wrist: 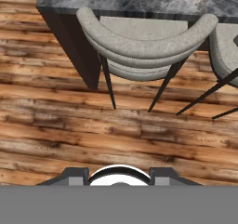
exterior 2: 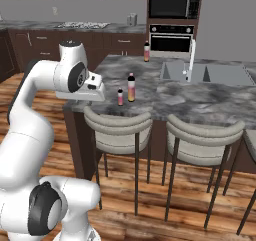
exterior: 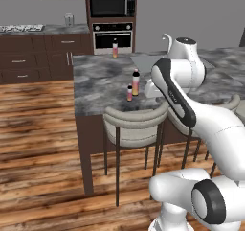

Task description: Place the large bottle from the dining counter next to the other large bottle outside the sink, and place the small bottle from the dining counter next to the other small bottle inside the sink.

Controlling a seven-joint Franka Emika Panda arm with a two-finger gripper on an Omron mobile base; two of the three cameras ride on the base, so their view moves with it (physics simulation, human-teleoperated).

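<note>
Your gripper [exterior 2: 99,96] hangs off the near left corner of the dining counter [exterior 2: 200,100], by its edge and pointing down at the wood floor [wrist: 69,130]. Its fingers are spread; only their dark tips edge into the bottom of the hand view. Further ahead, toward the counter, the hand camera shows the curved back of a grey stool [wrist: 139,46] tucked under the counter.

On the counter top, near the hand, stands the small bottle [exterior 2: 120,97], pink to yellow with a dark cap, upright. Just beside it, on the side nearer the sink [exterior 2: 175,71], stands the large bottle [exterior 2: 131,87], also upright and apart from it. The other large bottle [exterior 2: 146,51] stands upright at the counter's far edge, outside the sink and to the left of it. The faucet [exterior 2: 190,60] rises from the sink's near edge.
</note>
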